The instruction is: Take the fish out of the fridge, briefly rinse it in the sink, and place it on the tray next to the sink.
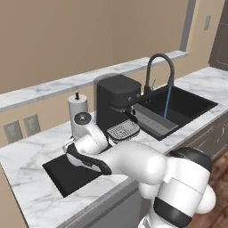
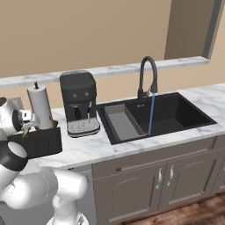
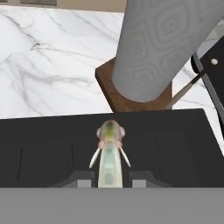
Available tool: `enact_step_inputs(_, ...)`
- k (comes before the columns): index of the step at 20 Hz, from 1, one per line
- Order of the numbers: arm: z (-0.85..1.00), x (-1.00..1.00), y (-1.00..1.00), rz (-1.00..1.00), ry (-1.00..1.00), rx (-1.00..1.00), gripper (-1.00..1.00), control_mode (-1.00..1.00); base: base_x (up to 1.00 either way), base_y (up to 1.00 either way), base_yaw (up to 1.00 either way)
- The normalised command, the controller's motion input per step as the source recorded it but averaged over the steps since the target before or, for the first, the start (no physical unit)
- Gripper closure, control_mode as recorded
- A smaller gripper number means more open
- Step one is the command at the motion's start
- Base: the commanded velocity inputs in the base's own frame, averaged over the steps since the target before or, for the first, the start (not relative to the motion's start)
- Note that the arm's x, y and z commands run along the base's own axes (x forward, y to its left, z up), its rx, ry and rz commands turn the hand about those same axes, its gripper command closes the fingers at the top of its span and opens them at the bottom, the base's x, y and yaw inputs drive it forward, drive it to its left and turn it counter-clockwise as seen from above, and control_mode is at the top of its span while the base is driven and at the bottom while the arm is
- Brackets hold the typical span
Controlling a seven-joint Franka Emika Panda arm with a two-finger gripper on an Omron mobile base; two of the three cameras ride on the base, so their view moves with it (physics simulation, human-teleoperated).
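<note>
Gripper (image 3: 105,181) closed on fish (image 3: 109,153), held low over tray (image 3: 43,131), left of sink (image 1: 182,107). Faucet (image 2: 147,77) running. Fetch and rinse judged done; remaining: lower, release fish onto tray.

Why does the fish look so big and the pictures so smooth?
Hand view: the camera sits close, so the fish between the jaws looks huge over the tray. Both base views: everything is rendered, evenly lit, with faint shadows, no glare and no blur.
</note>
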Motion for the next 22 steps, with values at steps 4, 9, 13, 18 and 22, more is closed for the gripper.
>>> enact_step_inputs(4,0.0,0.03,0.0,0.0,0.0,0.0,-1.0,-1.0,0.0,0.0,0.0)
enact_step_inputs(9,0.27,-0.5,-0.09,-0.04,-0.16,0.01,-1.0,-1.0,0.0,0.0,0.0)
enact_step_inputs(13,0.4,-1.0,-0.12,-0.02,-0.41,0.0,-1.0,-1.0,0.0,0.0,0.0)
enact_step_inputs(18,0.32,-1.0,-0.37,-0.03,-0.52,0.07,-1.0,-1.0,0.0,0.0,0.0)
enact_step_inputs(22,0.5,-0.99,-0.9,-0.07,-0.47,0.26,-1.0,-1.0,0.0,0.0,0.0)
